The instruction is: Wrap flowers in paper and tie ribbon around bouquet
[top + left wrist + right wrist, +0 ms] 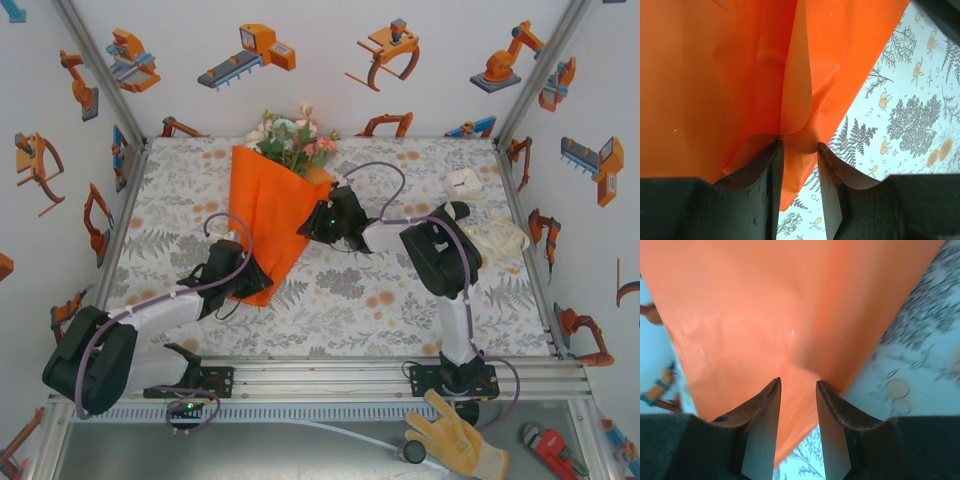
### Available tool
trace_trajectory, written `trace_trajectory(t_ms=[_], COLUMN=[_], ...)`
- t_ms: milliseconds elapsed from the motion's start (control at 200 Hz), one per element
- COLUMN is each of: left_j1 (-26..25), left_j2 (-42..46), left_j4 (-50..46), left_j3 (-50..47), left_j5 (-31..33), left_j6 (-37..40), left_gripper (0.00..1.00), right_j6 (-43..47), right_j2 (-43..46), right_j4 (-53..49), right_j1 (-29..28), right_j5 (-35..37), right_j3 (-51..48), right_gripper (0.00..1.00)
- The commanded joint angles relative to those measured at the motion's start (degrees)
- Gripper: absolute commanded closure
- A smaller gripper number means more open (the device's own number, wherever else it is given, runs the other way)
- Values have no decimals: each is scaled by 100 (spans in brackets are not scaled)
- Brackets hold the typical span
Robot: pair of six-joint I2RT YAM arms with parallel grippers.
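The bouquet (268,215) lies on the table as an orange paper cone, its wide end to the back. Pink, white and cream flowers (290,140) with green leaves stick out of that end. My left gripper (250,282) sits at the cone's narrow lower tip, shut on the paper (800,150), which fills the gap between its fingers (771,170). At the cone's right edge, my right gripper (314,226) is part open, with the paper (797,400) between its fingers. The cream ribbon (500,238) lies as a loose bundle at the right of the table.
A small white box (462,182) sits at the back right. The floral tablecloth (350,285) shows bare in front of the cone. A yellow glove (455,440) and a red wrench (552,450) lie below the rail, off the table.
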State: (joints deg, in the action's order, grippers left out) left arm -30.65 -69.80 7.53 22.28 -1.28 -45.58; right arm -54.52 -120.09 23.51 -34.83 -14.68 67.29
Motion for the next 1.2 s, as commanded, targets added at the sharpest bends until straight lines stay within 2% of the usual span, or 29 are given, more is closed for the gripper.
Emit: trace_trajectory(t_ms=[0,501,656,811,926,1036,1191], left_j1=[19,20,22,183,618,1067,1695], left_j2=[103,411,512,1002,1222,1031,391], left_j4=[-660,-810,-777,-1194,-1465,-1623,-1459], left_j3=[-265,-409,-354,122,736,1434,2173], left_j5=[107,133,3,-26,-271,-599,-891], left_j6=[15,-37,-42,75,219,324,353], left_gripper=[63,63,63,53,44,42,42], right_j6=[-252,-224,-149,42,385,600,784], right_j2=[-357,-1189,-1265,-618,185,816,1336], right_j4=[248,-197,-373,-412,-578,-705,-759], right_j1=[243,1240,1393,1378,1317,1079,436], right_j5=[222,814,579,259,282,302,511], right_j3=[178,1286,1590,1473,1157,867,522], right_gripper=[64,63,63,63,63,63,63])
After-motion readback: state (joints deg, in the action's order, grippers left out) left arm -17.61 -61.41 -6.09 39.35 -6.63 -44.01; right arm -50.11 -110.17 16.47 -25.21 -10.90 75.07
